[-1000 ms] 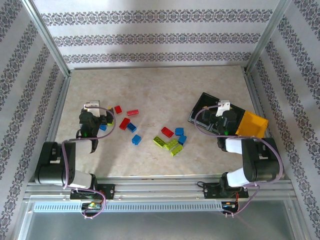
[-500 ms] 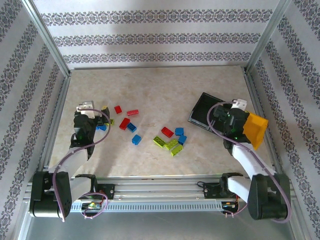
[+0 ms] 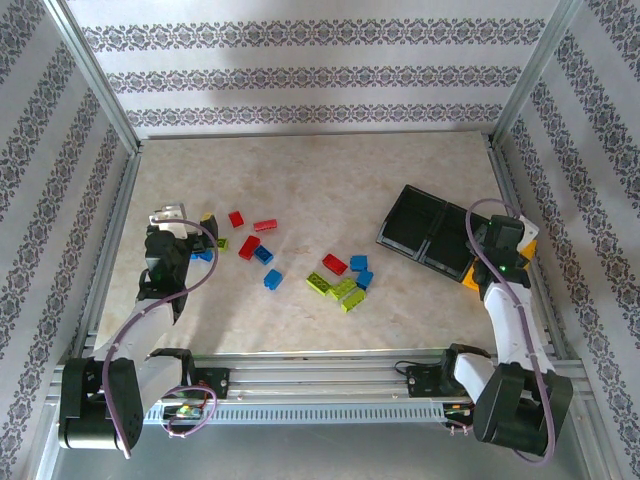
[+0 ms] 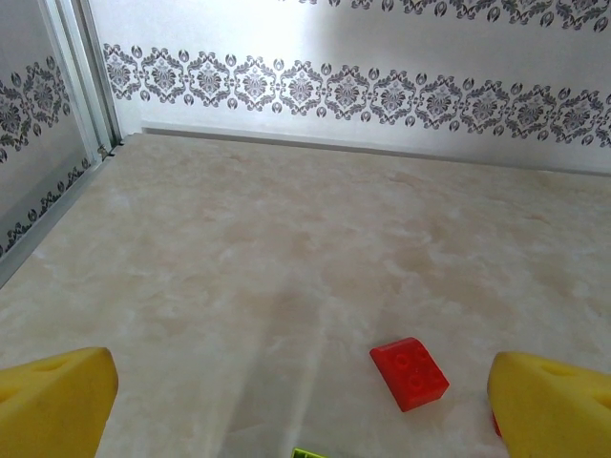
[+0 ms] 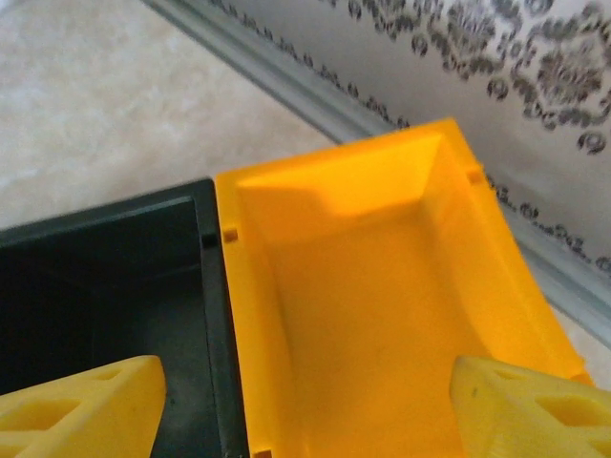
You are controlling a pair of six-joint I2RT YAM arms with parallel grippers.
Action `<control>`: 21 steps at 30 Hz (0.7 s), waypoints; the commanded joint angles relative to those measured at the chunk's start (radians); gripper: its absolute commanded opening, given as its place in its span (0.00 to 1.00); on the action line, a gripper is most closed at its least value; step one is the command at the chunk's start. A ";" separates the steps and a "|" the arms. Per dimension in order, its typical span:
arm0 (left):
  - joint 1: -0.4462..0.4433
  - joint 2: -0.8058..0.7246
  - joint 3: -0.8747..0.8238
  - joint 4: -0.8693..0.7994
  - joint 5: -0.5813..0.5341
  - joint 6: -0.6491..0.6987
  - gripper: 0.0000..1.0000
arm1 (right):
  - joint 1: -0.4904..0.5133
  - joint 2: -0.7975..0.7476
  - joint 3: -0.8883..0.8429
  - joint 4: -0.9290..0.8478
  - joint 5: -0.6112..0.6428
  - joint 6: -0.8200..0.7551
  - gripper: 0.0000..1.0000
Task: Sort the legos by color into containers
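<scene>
Hovering over the yellow-orange bin (image 5: 334,191), the right gripper (image 5: 305,401) has its fingers spread wide apart.
The containers (image 3: 425,230) sit by the right edge of the table (image 3: 330,170); the legos (image 3: 340,275) lie scattered from its middle toward the left edge, where the left gripper (image 4: 305,401), also spread, faces a red brick (image 4: 410,372), well above the table and still some way off.

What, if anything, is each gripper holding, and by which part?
Nothing. The left gripper is open above the table, with a red lego lying ahead of it. The right gripper is open over the yellow-orange bin, with nothing between its fingers.
</scene>
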 commanded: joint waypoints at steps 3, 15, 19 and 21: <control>-0.009 -0.008 0.007 -0.016 0.008 -0.036 1.00 | -0.010 0.076 0.055 -0.087 -0.100 0.018 0.75; -0.010 0.000 0.016 -0.011 0.008 -0.043 1.00 | -0.015 0.242 0.116 -0.101 -0.159 0.014 0.53; -0.010 0.006 0.018 -0.011 0.012 -0.045 1.00 | -0.013 0.285 0.137 -0.097 -0.228 0.003 0.44; -0.010 0.007 0.017 -0.011 0.012 -0.048 1.00 | -0.009 0.306 0.149 -0.090 -0.264 -0.007 0.39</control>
